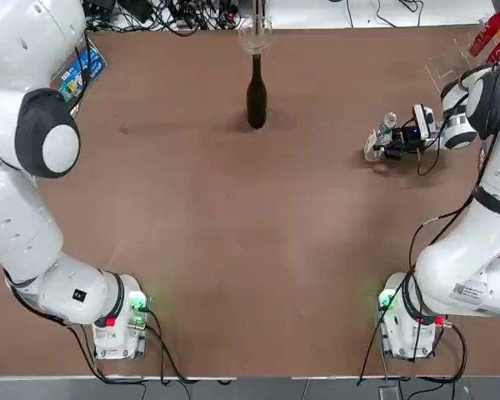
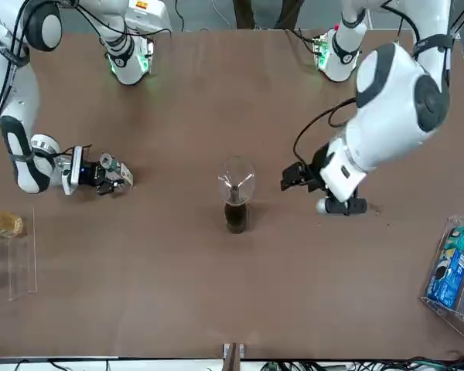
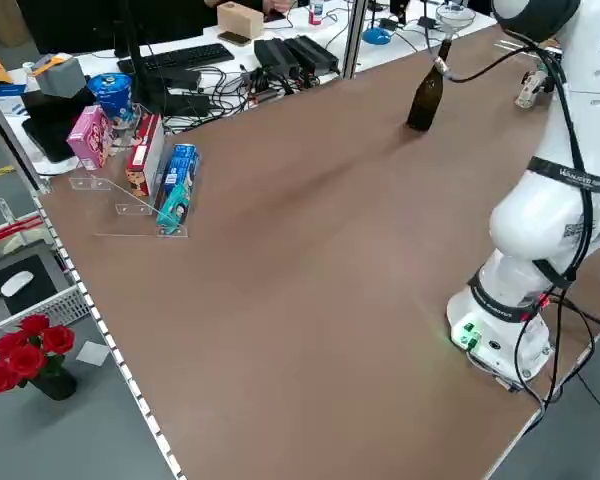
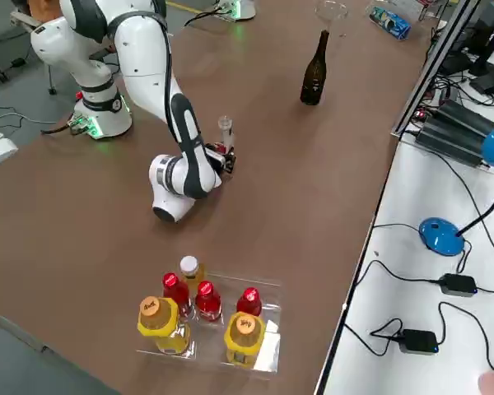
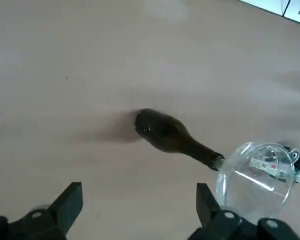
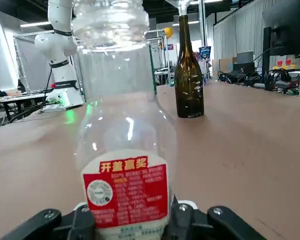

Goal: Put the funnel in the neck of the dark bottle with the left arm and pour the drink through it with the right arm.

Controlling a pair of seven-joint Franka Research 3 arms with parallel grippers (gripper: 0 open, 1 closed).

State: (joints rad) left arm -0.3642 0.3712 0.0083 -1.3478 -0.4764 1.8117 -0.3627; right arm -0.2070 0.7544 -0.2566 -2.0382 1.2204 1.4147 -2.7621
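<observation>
Evidently the funnel stage is done: the funnel (image 1: 255, 35) sits cone-up in the neck of the dark bottle (image 1: 257, 96), which stands upright on the bench (image 1: 233, 250).

Left end effector (image 5: 140, 195): released, fingers apart with nothing between them, off to the robot's left of the dark bottle.

Right end effector (image 6: 134, 217): clenched on the lower part of the drink (image 6: 127, 125), a clear bottle with a red-and-white label, held roughly upright, well to the robot's right of the dark bottle. No green cap seen; the mouth is cut off at the picture's top, so cannot confirm it is uncapped.

Step in hand, as judged: securing the drink for the pour. Next: lift it clear, carry it across upright, bring its mouth over the cone, then tip slowly. Risks: knocking the funnel or the slim bottle on approach; flooding the cone if tilted too fast. The left arm should keep clear, or steady the bottle if it rocks.
</observation>
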